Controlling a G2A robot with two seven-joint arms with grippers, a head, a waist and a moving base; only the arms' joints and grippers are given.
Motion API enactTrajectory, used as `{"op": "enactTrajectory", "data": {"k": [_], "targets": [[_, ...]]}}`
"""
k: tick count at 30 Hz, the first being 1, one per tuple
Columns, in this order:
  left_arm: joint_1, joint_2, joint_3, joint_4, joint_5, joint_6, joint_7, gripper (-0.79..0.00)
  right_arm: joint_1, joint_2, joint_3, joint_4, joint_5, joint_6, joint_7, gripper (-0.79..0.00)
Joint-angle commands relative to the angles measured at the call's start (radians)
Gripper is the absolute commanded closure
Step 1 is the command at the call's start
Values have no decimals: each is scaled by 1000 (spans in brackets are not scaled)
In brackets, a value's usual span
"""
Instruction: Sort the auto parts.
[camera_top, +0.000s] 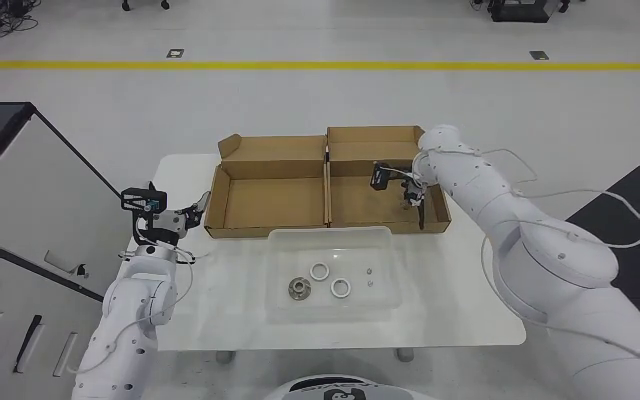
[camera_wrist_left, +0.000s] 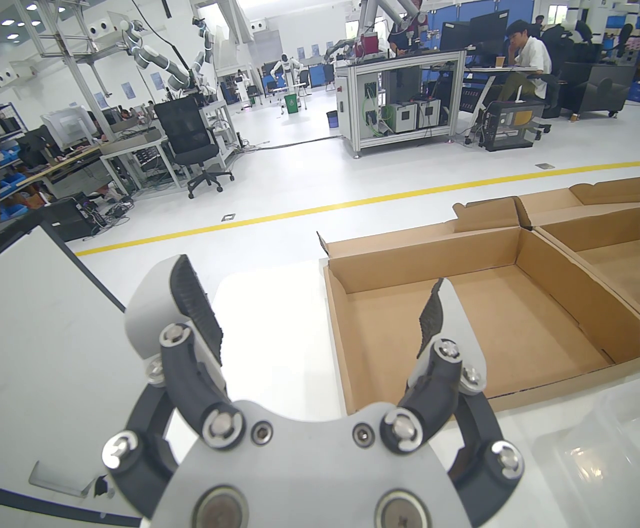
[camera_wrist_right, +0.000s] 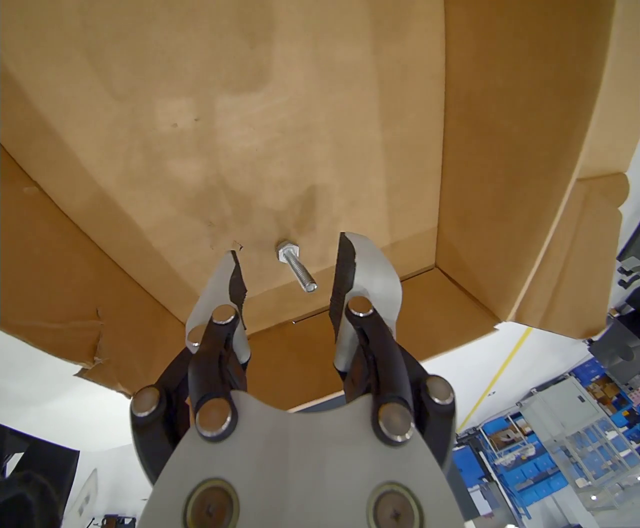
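A steel bolt (camera_wrist_right: 296, 266) lies on the floor of the right cardboard box (camera_top: 352, 198), near its right end. My right gripper (camera_wrist_right: 289, 272) hangs open just above the bolt, one finger on each side, not touching it; from above it shows as my right gripper (camera_top: 412, 197) inside that box. The clear tray (camera_top: 380, 240) in front holds two white rings (camera_top: 321, 271) (camera_top: 341, 289), a grey flanged part (camera_top: 298, 290) and two small pieces (camera_top: 369, 275). My left gripper (camera_wrist_left: 320, 305) is open and holds nothing, over the table left of the left box (camera_wrist_left: 545, 320).
The left box (camera_top: 232, 205) has a bare floor. A dark-framed white panel (camera_top: 50, 180) stands at the table's left edge. Bare table lies in front of the tray and to its right.
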Motion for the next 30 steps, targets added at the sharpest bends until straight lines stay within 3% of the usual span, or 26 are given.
{"op": "enactTrajectory", "data": {"k": [1, 9, 17, 23, 30], "targets": [[0, 0, 0, 0, 0, 0, 0, -785, 4, -2, 1, -6, -7, 1, 0, -785], [0, 0, 0, 0, 0, 0, 0, -785, 34, -3, 21, -80, -13, -26, 23, -785], [0, 0, 0, 0, 0, 0, 0, -785, 45, 26, 57, -236, 30, -52, 122, -785], [0, 0, 0, 0, 0, 0, 0, -785, 30, 77, 94, -432, 95, 14, 247, -785], [0, 0, 0, 0, 0, 0, 0, -785, 2, 180, 100, -752, 218, 164, 397, -785]]}}
